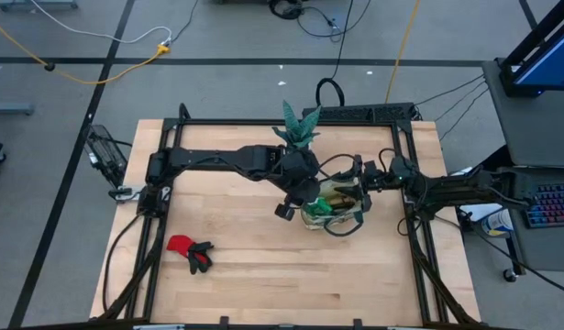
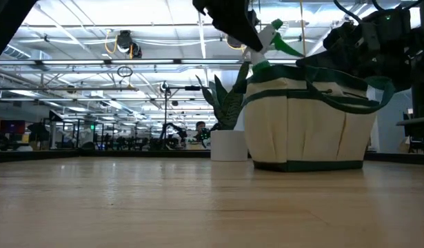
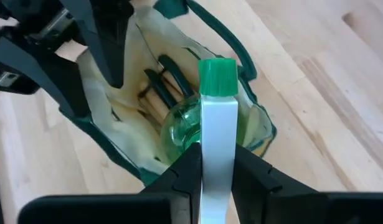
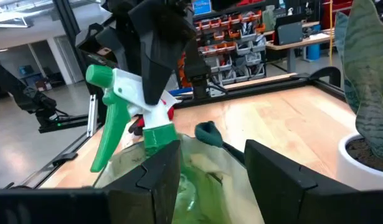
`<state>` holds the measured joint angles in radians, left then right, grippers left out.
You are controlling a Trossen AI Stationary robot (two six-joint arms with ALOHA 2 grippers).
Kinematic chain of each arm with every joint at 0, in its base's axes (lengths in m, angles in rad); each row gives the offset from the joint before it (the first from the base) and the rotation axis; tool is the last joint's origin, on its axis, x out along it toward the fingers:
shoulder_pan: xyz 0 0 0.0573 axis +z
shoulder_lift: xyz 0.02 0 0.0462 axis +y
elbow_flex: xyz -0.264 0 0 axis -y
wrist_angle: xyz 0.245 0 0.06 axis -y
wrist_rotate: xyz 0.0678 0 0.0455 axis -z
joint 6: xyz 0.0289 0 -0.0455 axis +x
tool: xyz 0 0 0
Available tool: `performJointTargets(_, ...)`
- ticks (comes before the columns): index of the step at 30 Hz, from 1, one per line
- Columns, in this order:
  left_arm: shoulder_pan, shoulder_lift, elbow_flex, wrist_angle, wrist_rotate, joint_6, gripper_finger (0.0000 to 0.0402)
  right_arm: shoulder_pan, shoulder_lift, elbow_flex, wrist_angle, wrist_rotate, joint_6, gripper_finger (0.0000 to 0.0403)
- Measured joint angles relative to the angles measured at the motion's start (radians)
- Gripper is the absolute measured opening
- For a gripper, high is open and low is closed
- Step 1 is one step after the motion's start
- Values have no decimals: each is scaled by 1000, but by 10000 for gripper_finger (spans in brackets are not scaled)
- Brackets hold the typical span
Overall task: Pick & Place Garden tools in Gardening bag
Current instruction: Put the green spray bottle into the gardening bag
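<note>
Left gripper point(image 3: 211, 177): clamped on my spray bottle point(image 3: 215, 134) by its white head, held over the mouth of the gardening bag point(image 2: 305, 127), green body already inside.
Right gripper point(image 4: 211, 163): my fingers are part open at the bag's rim, spread around the fabric.
Inside the bag: wooden-handled tools point(image 3: 163, 93) crowd the space beside the bottle.
Nearby: potted plant point(image 1: 298, 128) just behind the bag.
Left out: gloves point(image 1: 190, 251) lie well apart on the table point(image 1: 263, 284).

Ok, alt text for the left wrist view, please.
The left gripper holds a green spray bottle by its white head, bottle body lowered into the open gardening bag. Wooden-handled tools already lie inside; the right gripper is part open at the bag's far rim.
</note>
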<state>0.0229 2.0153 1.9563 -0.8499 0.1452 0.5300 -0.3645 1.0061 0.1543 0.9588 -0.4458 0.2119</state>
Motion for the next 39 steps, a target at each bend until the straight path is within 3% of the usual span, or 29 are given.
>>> performJointTargets(9,-3,25,29,-60,-14,-29,68,3,3,0,-5,0,46,169)
performJointTargets(15,-9,24,29,-139,-15,-55,70,80,10,0,-5,13,33,169)
performJointTargets(24,-21,22,29,-273,-17,-72,71,190,10,0,60,132,0,169)
performJointTargets(39,-33,41,29,-175,-14,-38,72,350,10,0,-18,319,-65,169)
